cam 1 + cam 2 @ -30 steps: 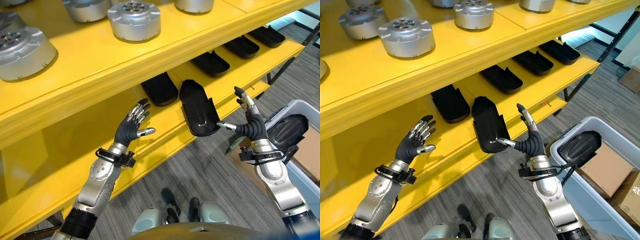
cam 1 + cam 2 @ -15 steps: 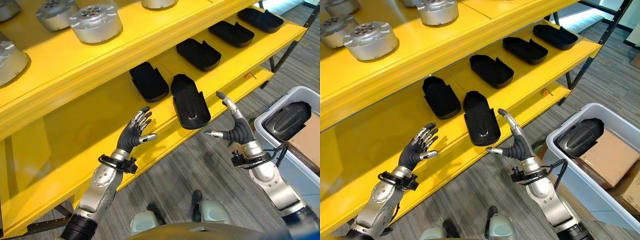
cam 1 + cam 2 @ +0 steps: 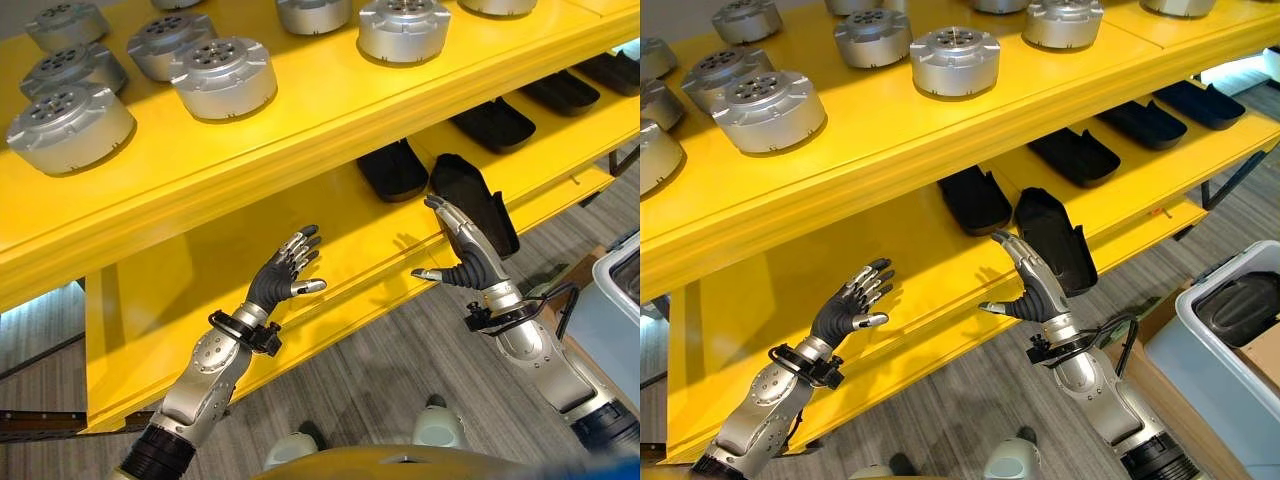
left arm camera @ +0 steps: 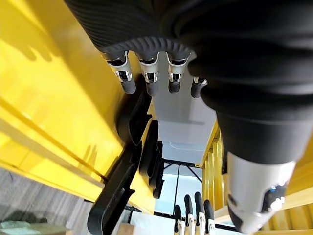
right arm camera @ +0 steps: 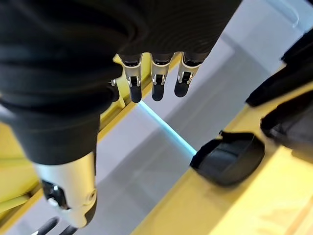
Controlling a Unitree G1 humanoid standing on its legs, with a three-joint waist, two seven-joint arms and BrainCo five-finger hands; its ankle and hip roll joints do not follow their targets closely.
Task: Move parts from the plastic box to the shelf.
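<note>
Eye views: yellow shelf, black parts on lower level, silver discs on upper level. Nearest part lies at lower level's front edge, tip overhanging. Right hand just beside it, fingers straight and spread, holding nothing. Left hand in front of lower level, fingers straight, spread, empty. Box at right, 1 black part inside.

Left wrist view: left hand's fingers straight, parts beyond.

Right wrist view: right hand's fingers straight, black part on shelf beyond.
</note>
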